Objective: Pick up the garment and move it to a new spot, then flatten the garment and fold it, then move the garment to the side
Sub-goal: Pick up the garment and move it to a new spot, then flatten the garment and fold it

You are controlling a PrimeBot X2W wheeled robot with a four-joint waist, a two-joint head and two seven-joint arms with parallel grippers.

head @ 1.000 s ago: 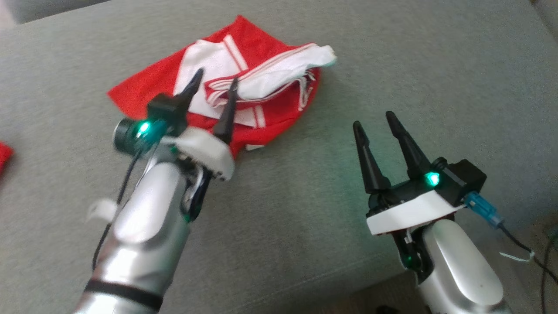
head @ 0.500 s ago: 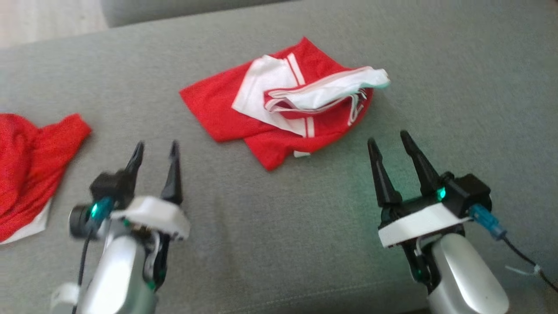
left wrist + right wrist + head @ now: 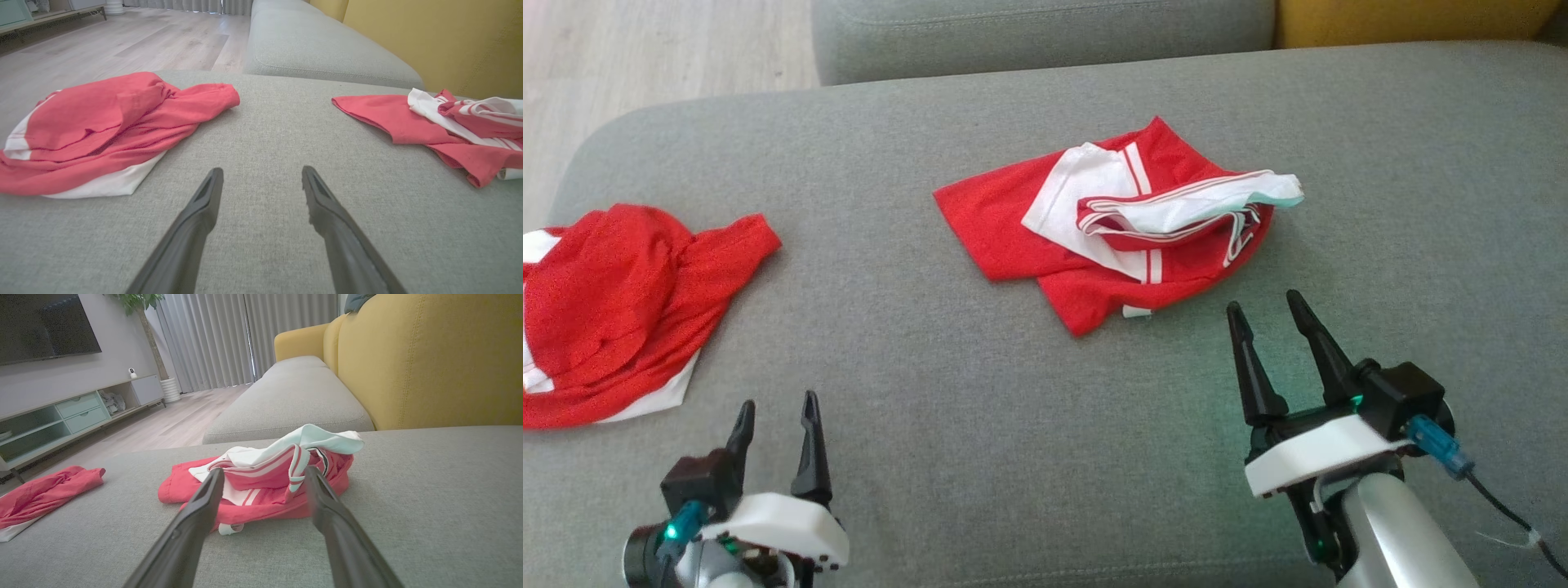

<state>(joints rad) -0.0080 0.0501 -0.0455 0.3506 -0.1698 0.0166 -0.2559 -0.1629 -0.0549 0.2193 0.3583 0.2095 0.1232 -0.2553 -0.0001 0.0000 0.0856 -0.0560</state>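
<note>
Head view: left gripper [image 3: 777,402] and right gripper [image 3: 1263,302] both gape wide, holding nothing; the red-and-white garment [image 3: 1005,229] lies bunched up on the sofa seat [image 3: 980,425] at eleven o'clock from the right gripper, flattening, fold and move aside outstanding; crumpled red garment [image 3: 621,310] at nine o'clock.

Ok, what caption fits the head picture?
Open left hand and right hand over grey sofa; red-and-white garment ahead, crumpled red garment left.

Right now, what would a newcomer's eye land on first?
The red-and-white garment, bunched up mid-cushion on the grey sofa, just beyond the right hand. Then a second red garment crumpled at the cushion's left end, ahead of the left hand. Both hands are open and empty.
</note>
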